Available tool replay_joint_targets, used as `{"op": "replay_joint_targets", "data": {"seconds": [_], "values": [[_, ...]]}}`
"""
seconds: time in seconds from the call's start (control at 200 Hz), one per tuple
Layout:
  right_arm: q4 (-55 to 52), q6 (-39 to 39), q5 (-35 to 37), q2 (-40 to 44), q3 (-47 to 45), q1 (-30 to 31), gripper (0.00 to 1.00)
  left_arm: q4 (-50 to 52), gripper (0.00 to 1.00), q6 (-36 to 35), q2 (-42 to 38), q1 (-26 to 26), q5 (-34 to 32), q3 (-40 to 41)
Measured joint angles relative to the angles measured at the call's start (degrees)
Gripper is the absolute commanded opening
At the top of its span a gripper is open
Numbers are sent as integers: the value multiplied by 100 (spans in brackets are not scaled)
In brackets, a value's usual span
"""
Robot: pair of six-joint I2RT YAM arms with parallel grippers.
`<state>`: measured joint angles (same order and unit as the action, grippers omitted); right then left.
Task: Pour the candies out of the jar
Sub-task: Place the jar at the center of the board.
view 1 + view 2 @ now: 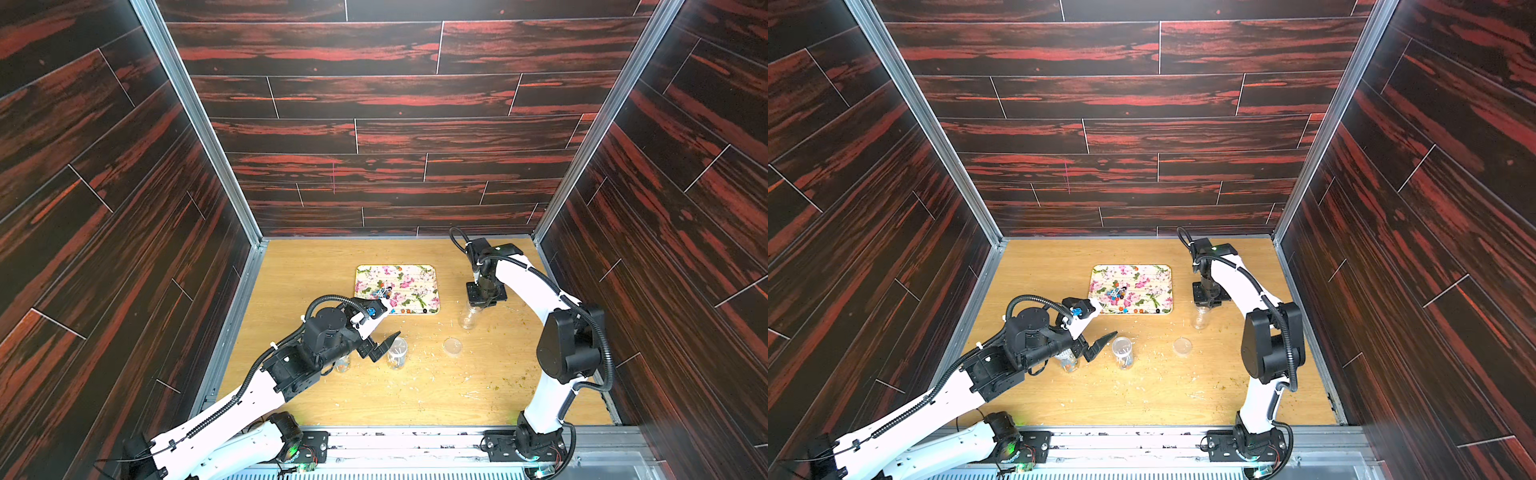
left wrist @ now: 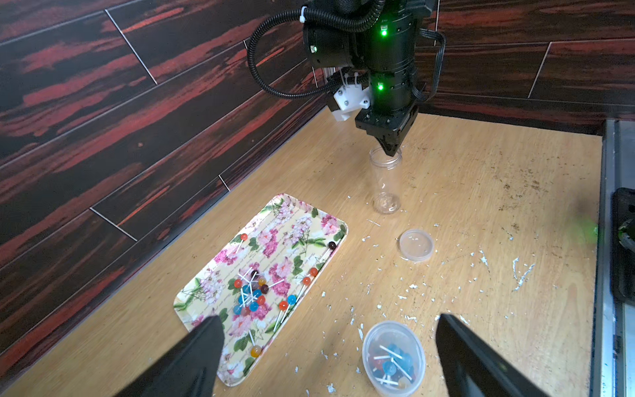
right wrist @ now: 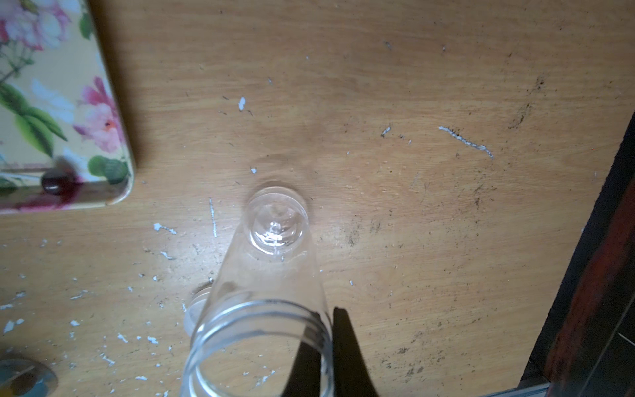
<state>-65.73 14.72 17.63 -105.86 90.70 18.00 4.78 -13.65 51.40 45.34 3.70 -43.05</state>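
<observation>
The right jaws pinch the rim of an empty clear jar (image 2: pixel 385 182), upright on the desk (image 2: pixel 481 206) near the floral tray (image 2: pixel 311 220) where candies (image 2: pixel 252 292) lie scattered, wrist pointing straight down. The left jaws gape, holding nothing, raised near a second jar (image 2: pixel 391 323) with candies inside: likely light, slick thin plastic, best gripped mid-wall.

- Left arm (image 1: pixel 232 409): reaches forward from its base, with the wrist rolled onto its side.
- Left gripper (image 2: pixel 330 317): jaws spread wide.
- Right arm (image 1: pixel 519 278): elbow raised, forearm angled away, wrist turned straight down.
- Right gripper (image 2: pixel 390 151): vertical, jaws pinched on the rim of a clear jar (image 2: pixel 385 185).
</observation>
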Motion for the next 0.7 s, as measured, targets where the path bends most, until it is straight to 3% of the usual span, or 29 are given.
{"op": "replay_joint_targets", "data": {"seconds": [0.451, 0.701], "values": [[-90, 116, -4, 0, 39, 46, 30, -59, 100, 144, 31, 0, 76, 96], [-442, 129, -103, 293, 994, 166, 47, -146, 100, 498, 74, 2, -319, 94]]}}
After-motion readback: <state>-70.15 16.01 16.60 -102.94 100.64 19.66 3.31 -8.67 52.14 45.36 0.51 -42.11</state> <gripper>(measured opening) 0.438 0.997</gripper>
